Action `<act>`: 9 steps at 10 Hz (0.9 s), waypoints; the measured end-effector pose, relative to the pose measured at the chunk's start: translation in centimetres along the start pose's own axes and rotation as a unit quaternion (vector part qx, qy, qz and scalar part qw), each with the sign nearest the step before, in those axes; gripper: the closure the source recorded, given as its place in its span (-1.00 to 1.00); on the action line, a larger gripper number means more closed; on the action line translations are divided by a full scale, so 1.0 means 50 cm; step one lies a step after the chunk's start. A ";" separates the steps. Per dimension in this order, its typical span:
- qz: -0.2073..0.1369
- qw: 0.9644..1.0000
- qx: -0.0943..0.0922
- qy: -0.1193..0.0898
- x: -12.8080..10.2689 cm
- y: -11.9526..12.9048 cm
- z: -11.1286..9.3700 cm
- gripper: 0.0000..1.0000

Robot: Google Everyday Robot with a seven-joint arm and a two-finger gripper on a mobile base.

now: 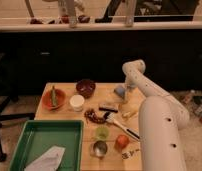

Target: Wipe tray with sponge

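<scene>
Green rectangular plastic tray point(44, 135) sits at the near left corner of the wooden worktop point(62, 114), with a crumpled white cloth point(46, 159) lying in its near end. A small pale blue sponge point(118, 92) lies at the far right part of the worktop, well apart from the tray. The white arm rises along the right edge, bends over at the far side and comes down so that the gripper point(125, 90) is right at the sponge; whether it is gripping the sponge or only beside it cannot be told. Left of the sponge stands a dark red bowl point(85, 88), then an orange bowl point(53, 98) holding something green, with a white cup point(77, 102) between and nearer. Toward the near edge are a small green cup point(102, 132), a metal cup point(99, 148) and a round red-orange fruit point(122, 142).
</scene>
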 end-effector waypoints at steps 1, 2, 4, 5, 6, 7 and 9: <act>0.000 1.000 0.000 0.000 0.001 0.000 -0.003 0.97; 0.000 1.000 0.000 0.001 0.002 0.000 -0.004 1.00; 0.000 1.000 0.000 0.001 0.003 0.000 -0.005 1.00; 0.000 1.000 0.000 0.001 0.003 0.001 -0.006 1.00; -0.004 1.000 0.003 -0.001 0.006 0.002 -0.019 1.00; -0.008 1.000 0.005 -0.003 0.008 0.003 -0.036 1.00; -0.025 0.999 0.014 -0.014 0.008 0.006 -0.095 1.00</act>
